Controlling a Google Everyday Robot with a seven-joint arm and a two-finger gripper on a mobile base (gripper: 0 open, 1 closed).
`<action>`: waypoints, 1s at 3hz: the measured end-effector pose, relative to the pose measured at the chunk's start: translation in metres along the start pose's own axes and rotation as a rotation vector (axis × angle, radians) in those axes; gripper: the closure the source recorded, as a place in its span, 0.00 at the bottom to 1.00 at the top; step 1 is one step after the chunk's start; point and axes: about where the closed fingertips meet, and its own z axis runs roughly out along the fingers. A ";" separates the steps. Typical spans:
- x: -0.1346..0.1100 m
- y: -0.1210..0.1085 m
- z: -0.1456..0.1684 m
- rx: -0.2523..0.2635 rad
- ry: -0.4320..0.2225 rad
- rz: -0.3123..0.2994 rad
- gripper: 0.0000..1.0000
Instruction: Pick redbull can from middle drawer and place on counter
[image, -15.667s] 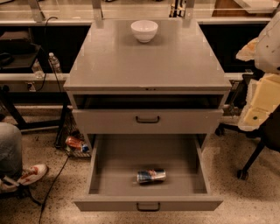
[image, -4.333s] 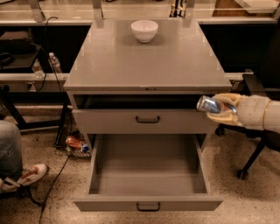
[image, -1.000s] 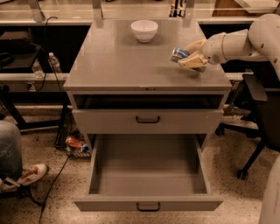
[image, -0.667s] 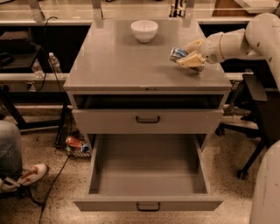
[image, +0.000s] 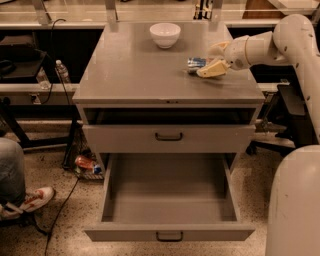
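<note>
Your end effector (image: 206, 64) reached in from the right on its white arm (image: 280, 42), low over the right side of the worktop (image: 130, 75), toward the far edge. Its cream fingers (image: 214, 70) were pinching the redbull can (image: 195, 63), one finger on the near side of the can and one on the far side. The can lay on its side, with its free end pointing left. It was right at the worktop surface, but you could not tell whether it touched.

A white bowl (image: 165, 34) stood upright on the far edge of the worktop, left of the can and well apart from it.

Below the worktop, the middle drawer (image: 170, 202) was pulled fully out toward you, showing its bare grey floor. Just above it, the other drawer front (image: 168, 137) was shut. An orange-red bottle-like object (image: 85, 162) lay on the floor to the left of the cabinet.
</note>
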 end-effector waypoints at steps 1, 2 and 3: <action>0.000 -0.009 0.000 0.020 -0.004 0.000 0.00; 0.005 -0.019 -0.015 0.063 -0.005 0.018 0.00; 0.024 -0.030 -0.049 0.148 0.007 0.075 0.00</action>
